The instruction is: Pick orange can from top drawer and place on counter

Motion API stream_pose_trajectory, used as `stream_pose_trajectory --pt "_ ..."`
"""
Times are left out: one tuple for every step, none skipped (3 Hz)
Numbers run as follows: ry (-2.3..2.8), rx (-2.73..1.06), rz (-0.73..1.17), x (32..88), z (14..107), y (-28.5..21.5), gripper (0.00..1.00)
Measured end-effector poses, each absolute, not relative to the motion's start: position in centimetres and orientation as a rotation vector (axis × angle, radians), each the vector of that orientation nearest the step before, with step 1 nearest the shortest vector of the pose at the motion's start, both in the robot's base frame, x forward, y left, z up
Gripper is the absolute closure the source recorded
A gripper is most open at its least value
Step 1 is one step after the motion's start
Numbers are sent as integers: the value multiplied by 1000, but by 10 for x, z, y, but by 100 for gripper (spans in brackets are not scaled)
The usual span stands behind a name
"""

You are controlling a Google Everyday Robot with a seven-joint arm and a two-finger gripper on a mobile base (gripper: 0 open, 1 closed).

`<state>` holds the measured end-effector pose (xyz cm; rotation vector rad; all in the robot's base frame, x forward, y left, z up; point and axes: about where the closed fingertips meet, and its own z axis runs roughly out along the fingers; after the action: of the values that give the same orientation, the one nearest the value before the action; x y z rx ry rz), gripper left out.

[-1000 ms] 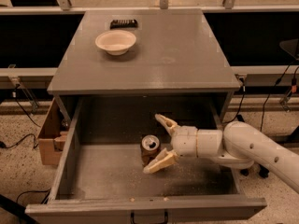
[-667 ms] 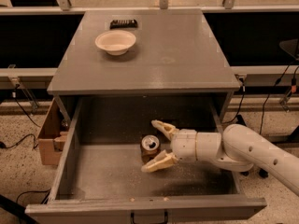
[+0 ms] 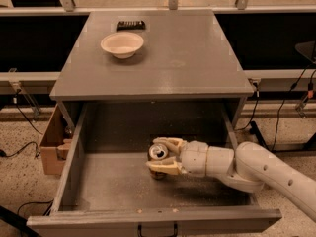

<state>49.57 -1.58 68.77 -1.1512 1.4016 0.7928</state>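
The orange can (image 3: 158,152) stands upright on the floor of the open top drawer (image 3: 113,186), near its middle, with its silver lid showing. My gripper (image 3: 154,154) reaches in from the right, one finger on each side of the can and closed against it. The can still rests on the drawer floor. The grey counter (image 3: 187,58) lies above and behind the drawer.
A cream bowl (image 3: 122,44) and a small dark flat object (image 3: 130,24) sit on the counter's far left. The drawer front has a small dark handle (image 3: 157,229). A cardboard box (image 3: 52,147) stands on the floor to the left of the cabinet. Cables run along the floor on both sides.
My gripper has moved slightly down and toward the drawer front, and its wide-open fingers have closed in around the can's sides. The can has not moved.
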Motion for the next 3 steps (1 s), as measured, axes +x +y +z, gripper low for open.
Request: stream_pose_trajectory --pt "1409 -1092 795 498 689 -12 84" --pt "1438 -1027 810 494 732 -26 100" --pt "1479 -995 794 487 816 -47 100"
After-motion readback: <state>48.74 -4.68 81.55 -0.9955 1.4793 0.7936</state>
